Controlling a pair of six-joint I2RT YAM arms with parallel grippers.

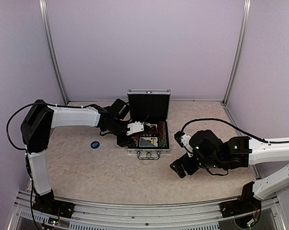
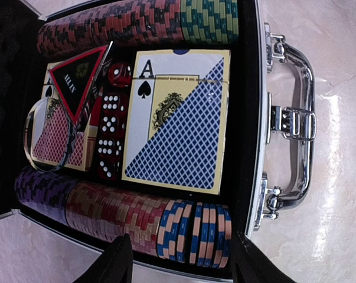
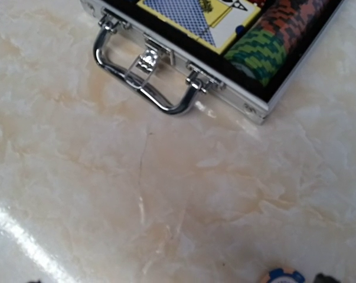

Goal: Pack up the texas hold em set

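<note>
The silver case (image 1: 149, 151) lies open mid-table with its lid (image 1: 148, 103) upright. Inside are a blue-backed card deck (image 2: 178, 124), a red-backed deck (image 2: 54, 135), red dice (image 2: 110, 135) and rows of striped chips (image 2: 136, 23). My left gripper (image 2: 183, 265) hovers open over the case's left row. A short stack of blue chips (image 2: 195, 233) sits in that row between its fingers (image 2: 116, 262), and the left finger stands clear of it. My right gripper (image 1: 182, 166) is open above the table, right of the case. One blue chip (image 3: 286, 276) lies on the table beside its right fingertip.
A blue round disc (image 1: 95, 144) lies on the table left of the case. The case's chrome handle (image 3: 136, 88) faces the near edge. A black triangular "ALL IN" marker (image 2: 77, 79) and a clear ring (image 2: 45, 135) rest on the red-backed deck. Walls enclose the back and sides.
</note>
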